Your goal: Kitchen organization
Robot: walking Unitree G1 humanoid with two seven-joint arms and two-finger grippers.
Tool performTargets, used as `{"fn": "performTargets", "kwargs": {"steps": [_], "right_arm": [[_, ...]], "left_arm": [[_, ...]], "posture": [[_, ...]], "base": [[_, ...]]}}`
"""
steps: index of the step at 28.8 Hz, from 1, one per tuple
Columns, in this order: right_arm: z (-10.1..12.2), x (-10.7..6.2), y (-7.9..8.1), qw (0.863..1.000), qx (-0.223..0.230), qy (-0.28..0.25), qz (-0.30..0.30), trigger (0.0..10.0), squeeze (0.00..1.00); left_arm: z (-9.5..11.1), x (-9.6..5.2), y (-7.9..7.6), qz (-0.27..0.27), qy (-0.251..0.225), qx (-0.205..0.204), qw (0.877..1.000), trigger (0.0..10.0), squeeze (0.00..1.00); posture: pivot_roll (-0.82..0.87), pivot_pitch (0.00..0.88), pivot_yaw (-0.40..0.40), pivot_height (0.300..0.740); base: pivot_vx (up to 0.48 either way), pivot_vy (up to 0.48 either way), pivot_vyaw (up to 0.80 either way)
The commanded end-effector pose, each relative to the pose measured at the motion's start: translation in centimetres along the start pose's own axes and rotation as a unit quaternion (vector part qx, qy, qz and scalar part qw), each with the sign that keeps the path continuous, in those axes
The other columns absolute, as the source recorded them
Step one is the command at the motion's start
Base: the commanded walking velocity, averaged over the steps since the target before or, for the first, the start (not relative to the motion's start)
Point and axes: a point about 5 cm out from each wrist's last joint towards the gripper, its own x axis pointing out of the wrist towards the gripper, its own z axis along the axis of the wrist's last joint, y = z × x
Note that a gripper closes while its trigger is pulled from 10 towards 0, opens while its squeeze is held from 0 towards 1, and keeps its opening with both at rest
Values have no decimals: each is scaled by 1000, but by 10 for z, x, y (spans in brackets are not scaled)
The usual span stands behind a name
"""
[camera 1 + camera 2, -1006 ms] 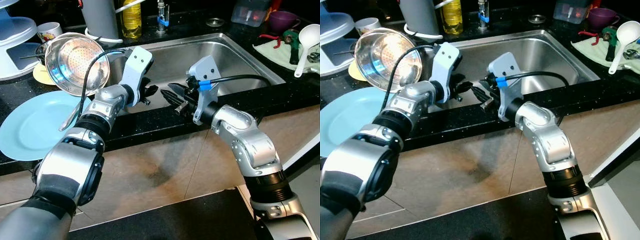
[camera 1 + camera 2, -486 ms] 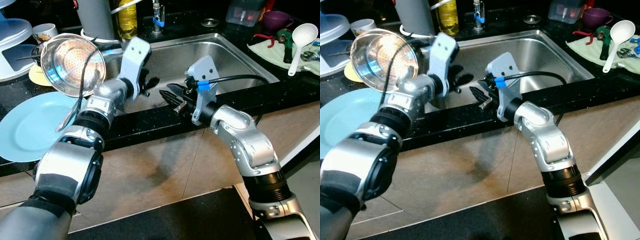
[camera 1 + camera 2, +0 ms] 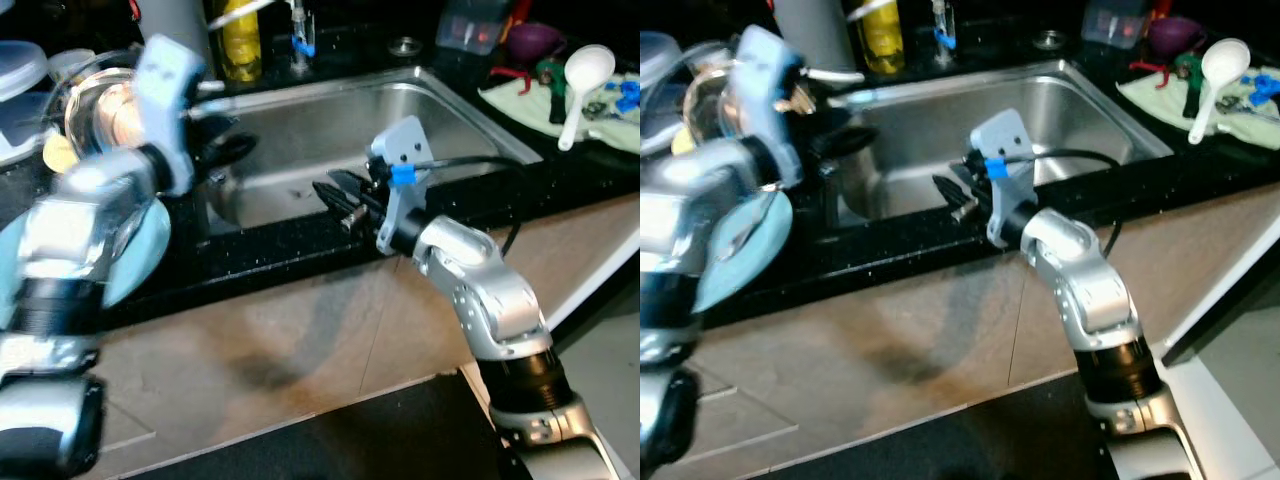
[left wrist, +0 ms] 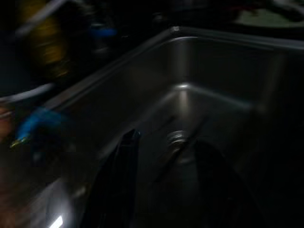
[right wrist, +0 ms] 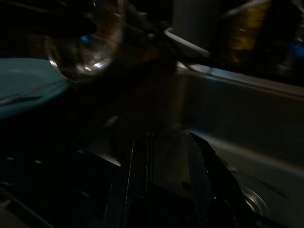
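Both end effectors, left [image 3: 222, 150] and right [image 3: 338, 192], are hovering part-open and empty over the sink [image 3: 470, 120]; tidying looks barely begun, with plate [image 3: 740, 245] and colander [image 3: 95, 105] sitting at the table's left edge.

Home kitchen; steel sink [image 3: 400, 110] in black counter [image 3: 280, 245]; blue plate [image 3: 740, 245]; ladle [image 3: 580, 75]; oil bottle [image 3: 240, 45]

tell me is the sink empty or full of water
Empty: the sink shows a bare, dry steel bottom, and the drain is uncovered.
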Motion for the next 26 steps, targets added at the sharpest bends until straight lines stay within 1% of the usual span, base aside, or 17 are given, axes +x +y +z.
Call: {"fn": "performTargets", "kwargs": {"steps": [1, 3, 6, 7, 8, 10, 11, 12, 13, 14, 16, 17, 18, 19, 21, 23, 26], "right_arm": [[0, 0, 5, 1000, 7, -5, 14, 10000, 0], [0, 0, 5, 1000, 7, -5, 14, 10000, 0], [-2, 3, 10, 1000, 10, -4, 27, 10000, 0], [-2, 3, 10, 1000, 10, -4, 27, 10000, 0], [-2, 4, 10, 999, 10, -4, 30, 10000, 0], [-2, 4, 10, 999, 10, -4, 30, 10000, 0], [-2, 4, 10, 999, 9, -3, 31, 10000, 0], [-2, 4, 10, 999, 9, -3, 31, 10000, 0], [-2, 4, 10, 999, 9, -3, 32, 10000, 0], [-2, 4, 10, 999, 9, -3, 32, 10000, 0], [-2, 3, 11, 999, 8, -1, 35, 10000, 0], [-2, 3, 11, 999, 8, -1, 35, 10000, 0], [-2, 2, 11, 999, 8, 1, 37, 10000, 0], [-2, 2, 11, 999, 8, 1, 37, 10000, 0], [-2, 2, 11, 999, 7, 2, 40, 10000, 0], [-2, 2, 11, 999, 7, 3, 42, 10000, 0], [-2, 2, 11, 999, 6, 4, 44, 10000, 0]], "left_arm": [[-2, -10, -2, -2, 21, -2, 1000, 10000, 1000], [-2, -10, -2, -2, 21, -2, 1000, 10000, 1000], [-1, -31, 7, 32, 56, 3, 998, 10000, 1000], [-1, -31, 7, 32, 56, 3, 998, 10000, 1000], [1, -39, 9, 43, 84, 7, 996, 10000, 1000], [1, -39, 9, 43, 84, 7, 996, 10000, 1000], [1, -41, 8, 45, 98, 10, 994, 10000, 1000], [1, -41, 8, 45, 98, 10, 994, 10000, 1000], [-1, -48, 10, 62, 137, 15, 989, 10000, 0], [-1, -48, 10, 62, 137, 15, 989, 10000, 0], [-3, -60, 12, 95, 191, 5, 977, 10000, 0], [-3, -60, 12, 95, 191, 5, 977, 10000, 0], [-4, -66, 13, 116, 221, -13, 968, 10000, 0], [-4, -66, 13, 116, 221, -13, 968, 10000, 0], [-4, -72, 14, 131, 244, -18, 961, 10000, 0], [-5, -76, 16, 145, 262, -14, 954, 10000, 0], [-8, -80, 20, 159, 273, -11, 949, 10000, 0]], "posture": [[-35, 203, -12, 740], [-35, 203, -12, 740], [-26, 202, -25, 740], [-26, 202, -25, 740], [-25, 202, -27, 740], [-25, 202, -27, 740], [-25, 202, -27, 740], [-25, 202, -27, 740], [-28, 203, -26, 740], [-28, 203, -26, 740], [-30, 204, -25, 740], [-30, 204, -25, 740], [-31, 204, -26, 740], [-31, 204, -26, 740], [-33, 205, -28, 740], [-33, 205, -28, 740], [-33, 206, -32, 740]], "base": [[0, 0, 0], [0, 0, 0], [0, 0, 0], [0, 0, 0], [0, 0, 0], [0, 0, 0], [0, 0, 0], [0, 0, 0], [0, 0, 0], [0, 0, 0], [0, 0, 0], [0, 0, 0], [0, 0, 0], [0, 0, 0], [0, 0, 0], [0, 0, 0], [0, 0, 0]]}}
